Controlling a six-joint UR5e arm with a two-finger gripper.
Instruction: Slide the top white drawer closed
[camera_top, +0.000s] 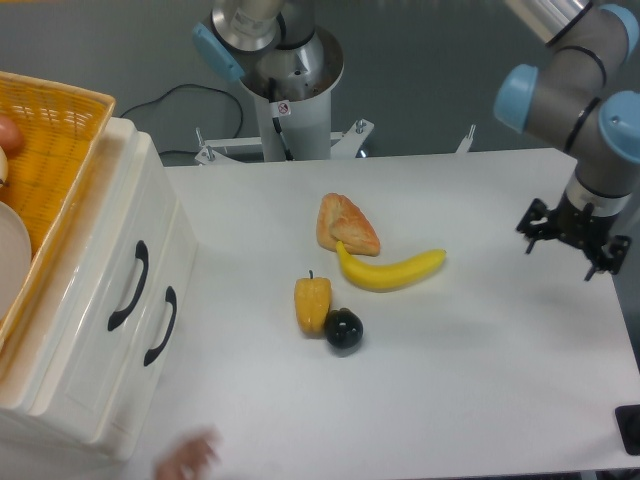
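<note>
Leftmost, an orange woven basket (55, 130) sits on top of the glossy white plastic drawer cabinet (75, 400), which fills the table's left edge. Of the cabinet's two white fronts, the top white drawer (100, 270) carries a black arched handle (128, 286) and lies nearly flush with the cabinet body, while the second front just right of it, with its own black handle (160, 326), stands slightly proud. Below the cabinet, at the picture's bottom edge, a blurred human hand (188, 460) shows. Right of the cabinet a broad strip of bare white table (470, 400) opens before a cluster of food: a yellow-orange bell pepper (312, 303) touching a dark round plum-like fruit (343, 329), with a tan croissant-like pastry (346, 224) and a yellow banana (390, 270) just beside them. Well right of the cabinet, near the table's far right edge, the black two-finger gripper (572, 244) hangs with its fingers spread apart, holding nothing.
</note>
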